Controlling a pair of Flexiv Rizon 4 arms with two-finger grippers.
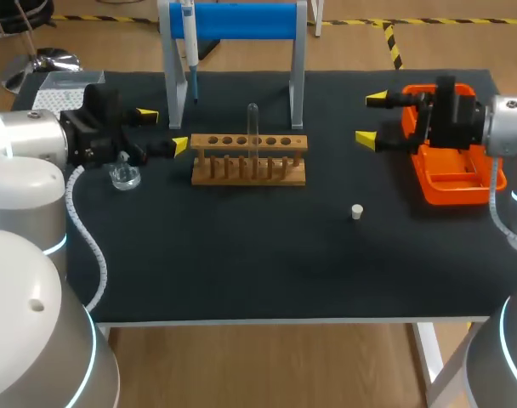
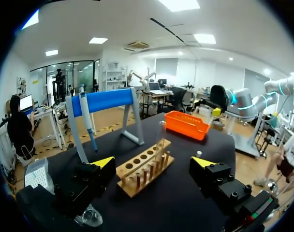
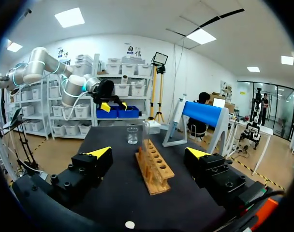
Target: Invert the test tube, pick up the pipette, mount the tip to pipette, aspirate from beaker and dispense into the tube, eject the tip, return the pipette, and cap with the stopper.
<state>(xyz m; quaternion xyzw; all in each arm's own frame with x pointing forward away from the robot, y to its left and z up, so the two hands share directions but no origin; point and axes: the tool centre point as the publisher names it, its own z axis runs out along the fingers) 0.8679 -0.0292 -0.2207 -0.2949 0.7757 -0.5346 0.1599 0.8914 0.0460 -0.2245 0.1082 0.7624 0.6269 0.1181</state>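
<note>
I see the test tube vertical in the rack, upper centre; left gripper and right gripper lie horizontal, fingers spread wide.

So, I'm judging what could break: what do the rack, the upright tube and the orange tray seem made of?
Brown holed rack: unpainted wood, matte, tan dowels. Clear upright test tube: glass or clear plastic, see-through; cannot tell which. Bright orange tray: moulded plastic, probably, by its uniform colour and smooth walls.
</note>
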